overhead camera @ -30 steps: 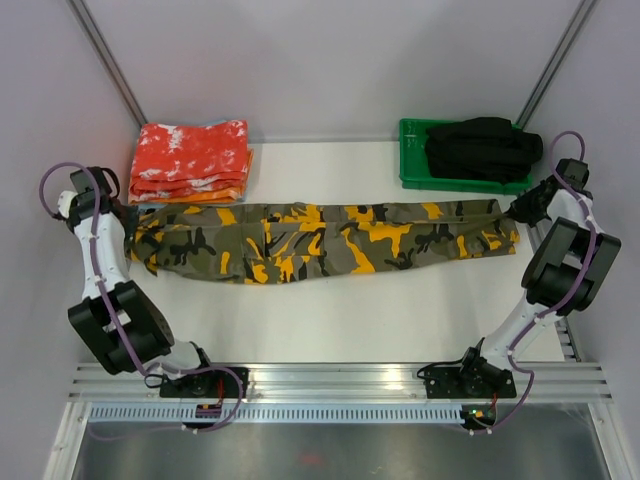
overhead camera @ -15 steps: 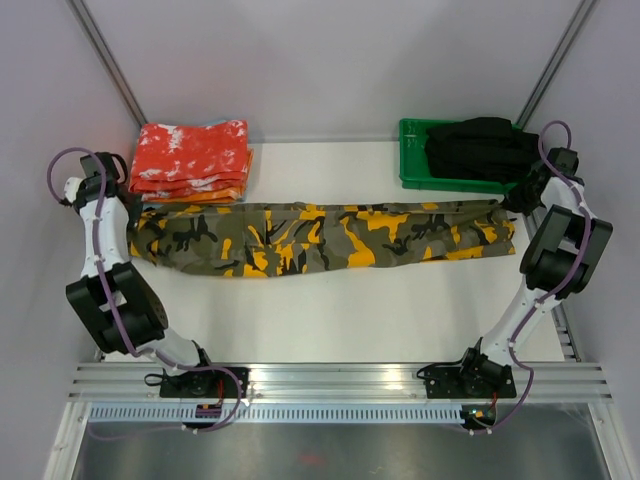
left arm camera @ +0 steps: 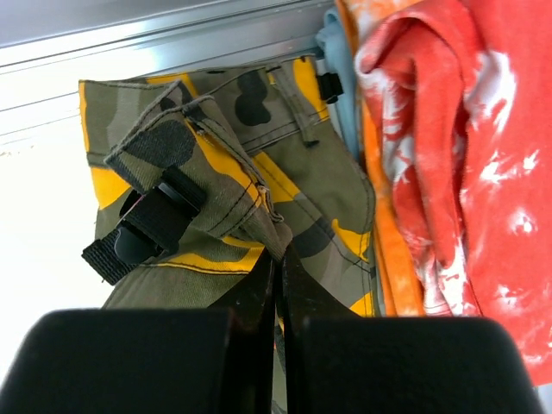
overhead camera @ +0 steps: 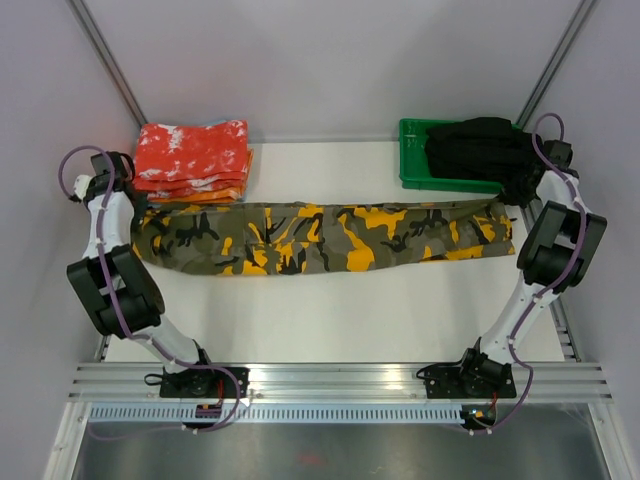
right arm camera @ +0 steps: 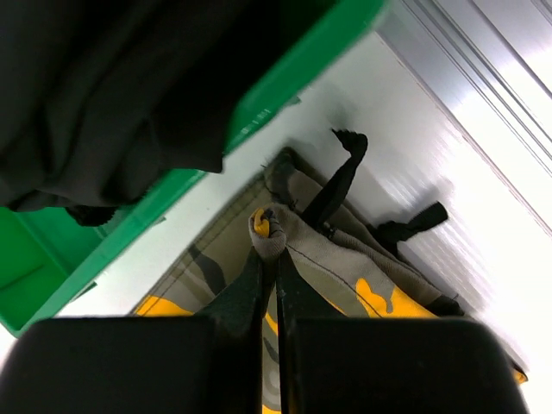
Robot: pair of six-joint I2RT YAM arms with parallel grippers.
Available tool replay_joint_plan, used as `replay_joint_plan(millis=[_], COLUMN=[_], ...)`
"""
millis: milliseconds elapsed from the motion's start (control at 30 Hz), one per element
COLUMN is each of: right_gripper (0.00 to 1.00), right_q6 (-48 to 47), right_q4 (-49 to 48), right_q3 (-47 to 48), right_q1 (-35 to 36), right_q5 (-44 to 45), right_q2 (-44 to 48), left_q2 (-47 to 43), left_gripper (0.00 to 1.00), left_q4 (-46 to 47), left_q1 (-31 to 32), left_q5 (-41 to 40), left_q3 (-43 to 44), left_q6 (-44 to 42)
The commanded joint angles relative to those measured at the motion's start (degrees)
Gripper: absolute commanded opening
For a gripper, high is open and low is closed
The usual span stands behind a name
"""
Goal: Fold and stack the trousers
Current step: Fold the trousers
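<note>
Both arms have slid back toward twelve o'clock and the trousers are drawn straighter, stretched nine to three across the table. The left gripper is clamped on the nine o'clock end and the right gripper pinches the three o'clock end beside the green tray, so I'd say the cloth is flattened ready for folding

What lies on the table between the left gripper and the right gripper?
The trousers, stretched out lengthwise, as the top camera shows; the left gripper and right gripper each pinch one end.
</note>
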State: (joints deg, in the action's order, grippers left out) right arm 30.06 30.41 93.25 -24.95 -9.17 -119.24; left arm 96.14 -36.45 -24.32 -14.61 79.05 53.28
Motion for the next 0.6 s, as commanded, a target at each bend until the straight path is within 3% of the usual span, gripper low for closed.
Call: replay_joint_plan(millis=[0, 233, 300, 367, 400, 433, 467, 567], right_gripper=[0.00, 0.02, 0.06, 0.18, 0.26, 0.36, 0.43, 0.71], right_q6=[-1.3, -0.9, -1.3, -2.5, -3.1, -4.2, -4.6, -5.8], right_q4=[-4.0, -2.5, -1.9, -1.0, -0.5, -0.4, -0.3, 0.3], right_q3=[4.2, 6.8, 7.3, 8.7, 9.2, 10.4, 11.1, 13.4], right_q1=[0.2, 1.0, 1.0, 1.0, 1.0, 1.0, 1.2, 1.9], right_q5=[2.9, 3.7, 3.3, 1.7, 0.9, -1.2, -1.9, -5.1], right_q2=[-1.6, -3.4, -3.5, -3.2, -2.9, -2.3, -1.9, 0.4], left_q2=[1.1, 7.1, 8.0, 7.6, 7.2, 6.2, 5.7, 3.5], left_gripper=[0.02, 0.03, 0.09, 0.21, 0.43, 0.51, 0.70, 0.87], left_q4=[7.9, 3.2, 2.1, 2.1, 2.4, 3.1, 3.4, 3.1], left_q1=[0.8, 1.6, 1.6, 1.6, 1.6, 1.6, 1.6, 1.7], left_q5=[-3.3, -4.1, -4.5, -4.5, -4.5, -3.9, -3.4, -1.4], left_q3=[3.9, 8.4, 9.5, 9.5, 9.5, 9.9, 10.2, 11.2], left_q6=[-2.9, -1.8, -1.9, -3.0, -3.4, -4.8, -5.3, -7.1])
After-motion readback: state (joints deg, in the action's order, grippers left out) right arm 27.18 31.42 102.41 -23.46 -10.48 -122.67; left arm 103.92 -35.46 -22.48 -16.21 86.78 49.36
